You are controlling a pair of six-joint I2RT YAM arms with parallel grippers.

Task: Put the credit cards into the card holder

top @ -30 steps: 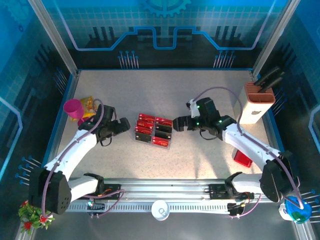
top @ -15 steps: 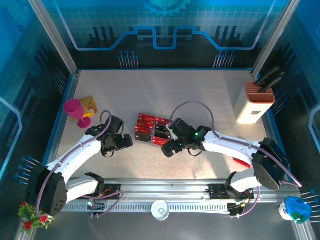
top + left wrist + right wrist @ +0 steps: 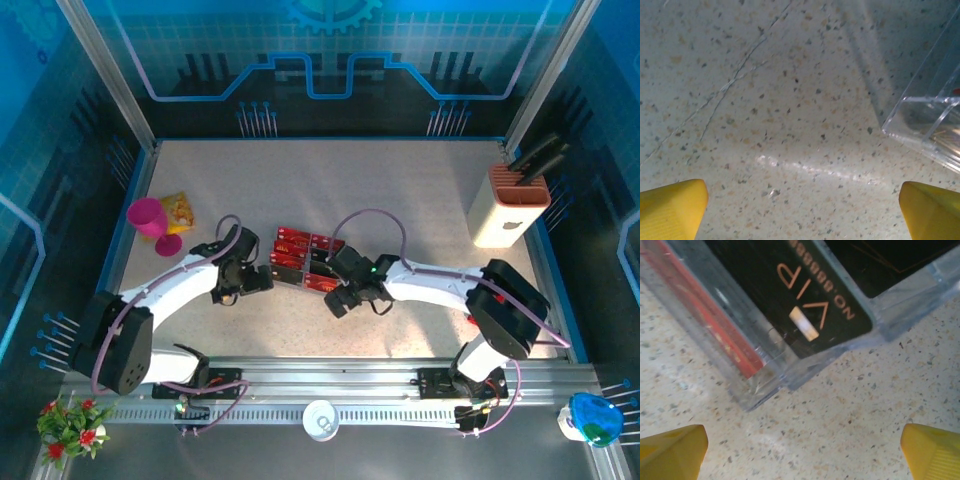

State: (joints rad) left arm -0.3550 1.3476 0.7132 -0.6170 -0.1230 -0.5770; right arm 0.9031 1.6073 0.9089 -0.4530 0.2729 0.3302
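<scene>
**Approach to holder: cards already in its slots**

Top view: The cards (image 3: 305, 262) are seen standing in the clear holder (image 3: 274, 262) at mid-table. The left gripper (image 3: 250, 277) is set at the holder's left side and the right gripper (image 3: 343, 296) at its near right corner. The step is judged to be the reach of both grippers to square up the holder; the cards are already in its slots. Open table is left in front of and beyond the holder. The cup (image 3: 150, 219) and the knife block (image 3: 518, 205) stand well apart.

Left wrist: The fingers (image 3: 672, 207) are spread wide and nothing is gripped. Bare table lies between them, with a holder corner ahead to the right.

Right wrist: The fingers (image 3: 672, 447) are spread wide and empty, just short of a holder corner. A black card (image 3: 805, 295) stands leaning in a slot, with a red one beside it. The next move is judged to stay low and press or close on the holder from outside.
</scene>
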